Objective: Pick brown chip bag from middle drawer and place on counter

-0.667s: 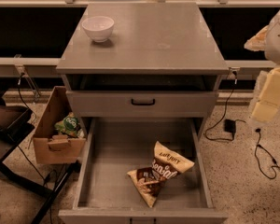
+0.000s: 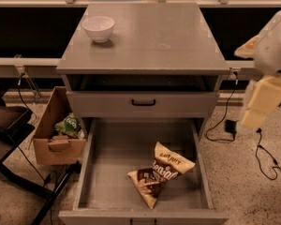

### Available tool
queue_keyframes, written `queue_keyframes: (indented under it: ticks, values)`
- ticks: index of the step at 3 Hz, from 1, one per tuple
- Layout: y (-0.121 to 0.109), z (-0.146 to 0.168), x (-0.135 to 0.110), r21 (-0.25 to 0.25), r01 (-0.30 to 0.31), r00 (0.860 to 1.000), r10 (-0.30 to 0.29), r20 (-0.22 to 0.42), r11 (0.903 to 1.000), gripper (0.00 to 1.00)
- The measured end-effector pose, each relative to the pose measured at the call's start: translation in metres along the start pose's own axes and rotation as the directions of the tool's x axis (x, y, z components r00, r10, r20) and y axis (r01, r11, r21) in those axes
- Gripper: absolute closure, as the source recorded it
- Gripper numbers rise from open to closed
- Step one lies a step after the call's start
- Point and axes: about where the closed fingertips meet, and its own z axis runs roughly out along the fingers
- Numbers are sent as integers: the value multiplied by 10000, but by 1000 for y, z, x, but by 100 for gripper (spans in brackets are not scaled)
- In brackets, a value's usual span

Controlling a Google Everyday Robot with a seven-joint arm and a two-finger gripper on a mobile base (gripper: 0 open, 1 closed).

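The brown chip bag (image 2: 158, 174) lies on the floor of the open middle drawer (image 2: 112, 172), right of its centre, dark brown with tan-yellow ends. The counter (image 2: 164, 41) is the grey cabinet top above. My gripper (image 2: 259, 108) hangs at the right edge of the view, beside the cabinet, level with the drawer front and well right of and above the bag. It holds nothing that shows.
A white bowl (image 2: 99, 28) stands on the counter's back left. A closed drawer front with a black handle (image 2: 143, 102) is above the open drawer. A cardboard box (image 2: 56, 135) with a green packet (image 2: 69, 125) stands left of the cabinet. Cables (image 2: 267, 158) lie on the floor at right.
The arm at the right edge has shifted slightly left and down. The bag and drawer have not moved.
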Motion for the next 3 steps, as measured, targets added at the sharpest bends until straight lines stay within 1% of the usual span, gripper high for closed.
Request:
queue_keyframes:
  ticks: [1, 2, 3]
  values:
    - [5, 57, -18, -5, 451, 9983, -451, 365, 9990, 0]
    - [5, 128, -41, -278, 864, 9960, -856, 268, 9959, 0]
    - [-3, 219, -55, -589, 1260, 9888, -1302, -731, 9903, 0]
